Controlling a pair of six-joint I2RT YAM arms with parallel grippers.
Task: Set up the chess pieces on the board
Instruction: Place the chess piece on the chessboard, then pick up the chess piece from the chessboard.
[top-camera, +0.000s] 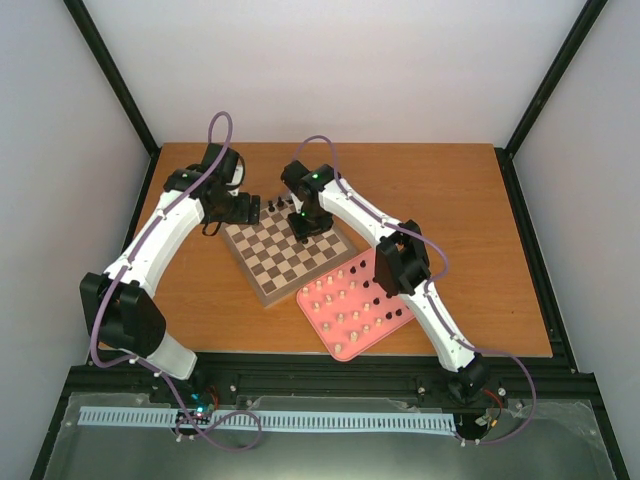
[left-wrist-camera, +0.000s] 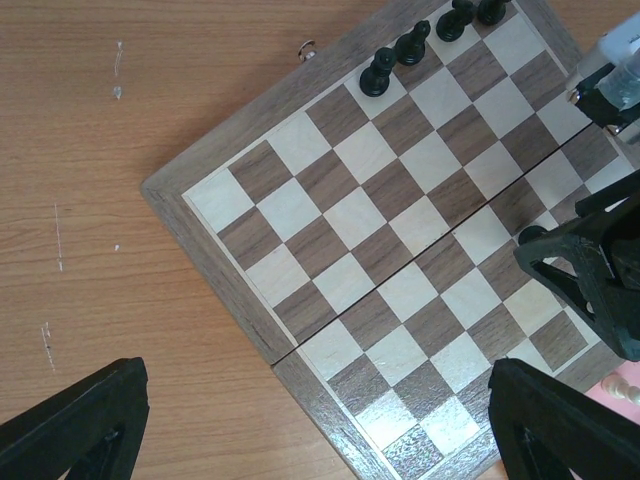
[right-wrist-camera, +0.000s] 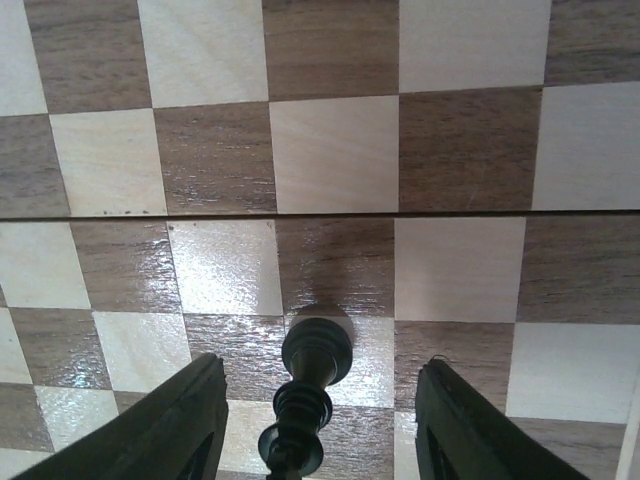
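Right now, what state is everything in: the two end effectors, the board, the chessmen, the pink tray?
Left end effector, open, empty, above the board.
Right end effector, open, either side of one dark piece.
Dark piece, upright on the board, standing free.
Board, lying flat, mostly bare.
Row of dark pieces, upright along one edge.
Pink tray, holding many pieces.

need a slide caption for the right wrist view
A dark chess piece stands on the board between the open fingers of the right gripper, touching neither.
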